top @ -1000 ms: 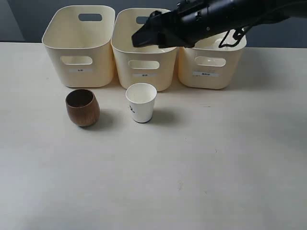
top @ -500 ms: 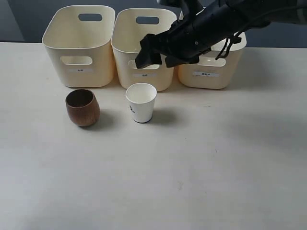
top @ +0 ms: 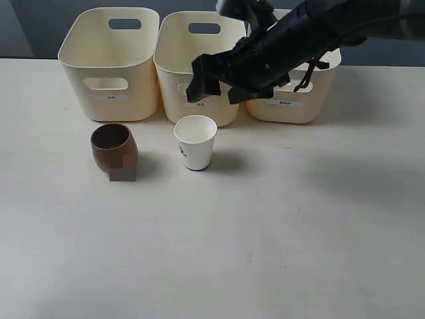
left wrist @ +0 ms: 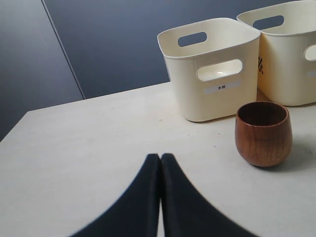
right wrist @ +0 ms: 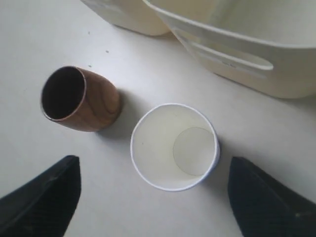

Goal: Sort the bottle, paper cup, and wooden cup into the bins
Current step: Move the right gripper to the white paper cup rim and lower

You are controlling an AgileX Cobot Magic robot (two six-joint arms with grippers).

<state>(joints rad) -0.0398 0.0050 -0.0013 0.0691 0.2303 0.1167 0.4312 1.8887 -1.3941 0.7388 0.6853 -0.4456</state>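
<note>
The white paper cup (top: 195, 141) stands upright and empty in front of the middle bin (top: 174, 70). To its left sits the brown wooden cup (top: 114, 149), also upright. My right gripper (top: 219, 90) hangs open above and just behind the paper cup, in front of the middle bin. In the right wrist view the paper cup (right wrist: 174, 146) lies between the wide-open fingers of the right gripper (right wrist: 153, 165), with the wooden cup (right wrist: 81, 98) beside it. My left gripper (left wrist: 160, 157) is shut and empty, high over the table, short of the wooden cup (left wrist: 262, 133). The bottle is out of view.
Three cream bins stand in a row at the back: the left bin (top: 111, 63), the middle one, and the right bin (top: 292, 100), partly hidden by my right arm. The table runs on in front of the cups.
My right arm has come down from above the bins and forward, so its open gripper now hangs lower and closer to the paper cup. Both cups have stayed put.
</note>
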